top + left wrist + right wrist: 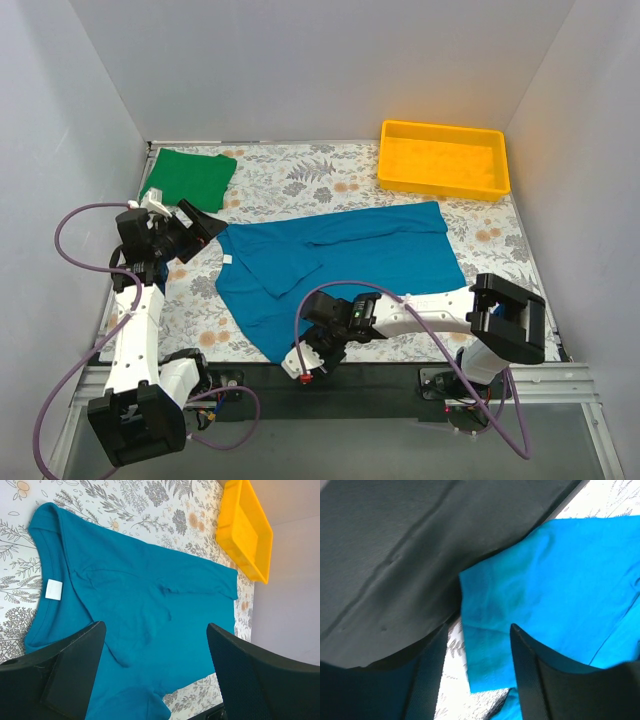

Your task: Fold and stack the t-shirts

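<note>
The teal shirt [340, 260] lies spread on the table [300, 175], soft, light and limp; the green shirt [190, 180] sits folded far left. My left gripper [155, 626] gapes by the collar [40, 540]. My right gripper [479, 630] stands apart over a near corner, a good pinch point. The neck tag [53, 589] looks blank.

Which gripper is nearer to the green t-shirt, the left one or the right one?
Left. The left gripper is close beside the green t-shirt, at the collar of the teal t-shirt. The right gripper is far off, at that shirt's near corner.
</note>
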Tool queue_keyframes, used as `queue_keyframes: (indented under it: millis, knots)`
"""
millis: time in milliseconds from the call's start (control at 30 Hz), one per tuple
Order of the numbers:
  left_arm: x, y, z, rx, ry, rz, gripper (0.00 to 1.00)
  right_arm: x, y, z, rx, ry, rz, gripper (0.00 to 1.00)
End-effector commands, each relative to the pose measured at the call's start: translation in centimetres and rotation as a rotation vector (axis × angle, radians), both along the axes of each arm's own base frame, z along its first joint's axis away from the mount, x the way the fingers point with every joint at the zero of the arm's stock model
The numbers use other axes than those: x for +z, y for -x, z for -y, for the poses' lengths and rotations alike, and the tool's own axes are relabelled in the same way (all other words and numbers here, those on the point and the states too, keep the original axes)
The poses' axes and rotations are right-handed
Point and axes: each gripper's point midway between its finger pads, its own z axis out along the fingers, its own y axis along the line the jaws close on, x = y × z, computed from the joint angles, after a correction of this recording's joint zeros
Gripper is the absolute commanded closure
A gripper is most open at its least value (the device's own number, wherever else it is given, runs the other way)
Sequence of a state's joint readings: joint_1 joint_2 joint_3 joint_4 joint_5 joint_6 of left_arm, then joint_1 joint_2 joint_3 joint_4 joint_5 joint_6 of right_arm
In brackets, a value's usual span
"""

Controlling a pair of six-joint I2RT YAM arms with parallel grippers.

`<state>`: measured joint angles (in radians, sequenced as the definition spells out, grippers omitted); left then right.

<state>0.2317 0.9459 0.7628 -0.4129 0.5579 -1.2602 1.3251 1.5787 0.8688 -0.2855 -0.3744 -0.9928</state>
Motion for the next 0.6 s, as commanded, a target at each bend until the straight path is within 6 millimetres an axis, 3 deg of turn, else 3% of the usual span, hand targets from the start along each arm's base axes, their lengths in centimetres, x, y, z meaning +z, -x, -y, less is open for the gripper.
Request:
queue_keyframes:
  millis: [0, 233, 367, 400, 500, 567]
  knots:
    - [0.4, 0.8, 0.1, -0.008, -0.016, 0.018, 0.19, 1.2, -0.5, -3.2, -0.047, -0.053, 0.030, 0.45]
    - [0.6, 1.2, 0.2, -0.009, -0.026, 0.026, 0.20, 0.6, 0.7, -3.5, -0.033, -0.032, 0.002, 0.60]
    - [1.0, 1.1, 0.2, -0.012, -0.027, 0.035, 0.20, 0.8, 0.7, -3.8, -0.048, -0.029, -0.012, 0.79]
    - [1.0, 1.2, 0.2, -0.015, -0.028, 0.037, 0.20, 1.0, 0.5, -3.9, -0.055, -0.033, -0.010, 0.91]
    - [1.4, 1.2, 0.4, -0.032, -0.032, 0.050, 0.20, 2.5, -0.8, -4.2, -0.100, -0.069, -0.052, 0.99]
    - [1.5, 1.3, 0.7, -0.048, -0.025, 0.052, 0.20, 4.2, -4.0, -4.4, -0.199, -0.111, -0.091, 0.99]
